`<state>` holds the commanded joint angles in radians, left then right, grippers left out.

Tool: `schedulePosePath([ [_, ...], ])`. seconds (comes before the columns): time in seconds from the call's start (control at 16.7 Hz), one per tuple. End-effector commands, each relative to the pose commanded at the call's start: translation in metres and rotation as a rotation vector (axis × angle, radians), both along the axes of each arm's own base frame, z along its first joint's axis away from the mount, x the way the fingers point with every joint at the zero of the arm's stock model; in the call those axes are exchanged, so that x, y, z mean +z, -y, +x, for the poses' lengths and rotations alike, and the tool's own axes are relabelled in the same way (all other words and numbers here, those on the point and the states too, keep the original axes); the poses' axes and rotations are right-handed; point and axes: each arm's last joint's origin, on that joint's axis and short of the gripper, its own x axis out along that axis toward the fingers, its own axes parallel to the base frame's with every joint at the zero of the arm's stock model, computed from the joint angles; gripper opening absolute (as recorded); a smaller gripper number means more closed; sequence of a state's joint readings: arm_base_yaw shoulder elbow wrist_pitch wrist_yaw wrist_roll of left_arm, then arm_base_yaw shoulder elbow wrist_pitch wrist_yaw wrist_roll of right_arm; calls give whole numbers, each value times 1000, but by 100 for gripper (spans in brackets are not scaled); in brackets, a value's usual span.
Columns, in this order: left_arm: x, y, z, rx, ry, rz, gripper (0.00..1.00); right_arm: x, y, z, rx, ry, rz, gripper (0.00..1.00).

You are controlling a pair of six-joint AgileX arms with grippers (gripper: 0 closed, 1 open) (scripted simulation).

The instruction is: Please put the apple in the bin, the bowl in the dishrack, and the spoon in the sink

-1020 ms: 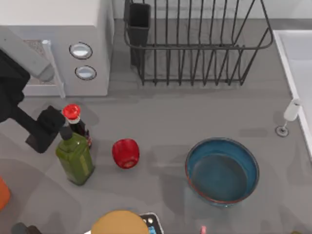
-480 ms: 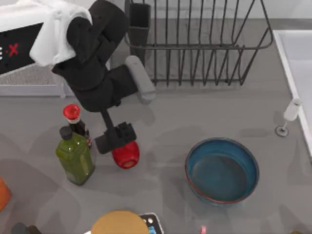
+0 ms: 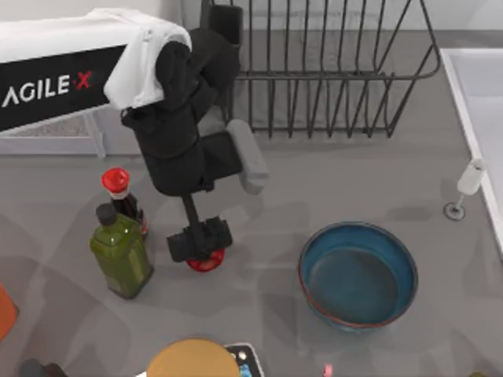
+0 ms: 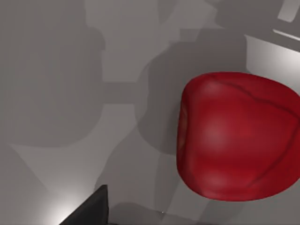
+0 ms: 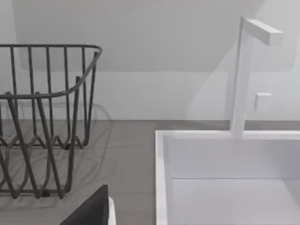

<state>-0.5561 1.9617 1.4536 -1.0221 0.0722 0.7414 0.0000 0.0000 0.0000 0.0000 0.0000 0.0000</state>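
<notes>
The red apple [image 3: 207,262] lies on the grey counter, mostly covered by my left gripper [image 3: 200,240], which hangs open right over it. In the left wrist view the apple [image 4: 234,136] looms close, with one dark finger [image 4: 89,211] beside it and not touching. The blue bowl [image 3: 357,275] stands empty to the apple's right. At the back is the black wire dishrack [image 3: 314,75] [image 5: 42,98], and the white sink [image 3: 481,94] [image 5: 234,178] is at the right edge. The right gripper's dark finger [image 5: 91,211] stands wide near the sink, holding nothing. The spoon and the bin are out of view.
A green bottle [image 3: 122,253] and a dark bottle with a red cap [image 3: 116,182] stand just left of the apple. A white appliance [image 3: 47,133] is at the back left. A small white upright fixture [image 3: 470,177] sits by the sink, and a faucet [image 5: 241,75] rises behind it.
My left arm has swung in from the far left to the apple. Its gripper now sits over the fruit and covers most of it. The bowl has not moved.
</notes>
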Motion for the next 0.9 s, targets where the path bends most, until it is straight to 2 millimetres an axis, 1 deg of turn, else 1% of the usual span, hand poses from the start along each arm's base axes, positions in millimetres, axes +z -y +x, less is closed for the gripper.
schedulePosePath([
  [0.12,-1,-1,0,5,0,1,100,0,0,0,0,0,0,100],
  [0.18,-6,-1,0,2,-3,2,100,0,0,0,0,0,0,100],
  [0.3,-22,2,1,0,-2,1,100,0,0,0,0,0,0,100],
  [0.48,-53,5,2,1,7,-5,100,0,0,0,0,0,0,100],
  [0.6,-68,6,0,0,2,-1,100,0,0,0,0,0,0,100],
  [0.84,-70,6,0,0,0,0,100,0,0,0,0,0,0,100],
  [0.9,-70,6,0,0,0,0,92,0,0,0,0,0,0,100],
])
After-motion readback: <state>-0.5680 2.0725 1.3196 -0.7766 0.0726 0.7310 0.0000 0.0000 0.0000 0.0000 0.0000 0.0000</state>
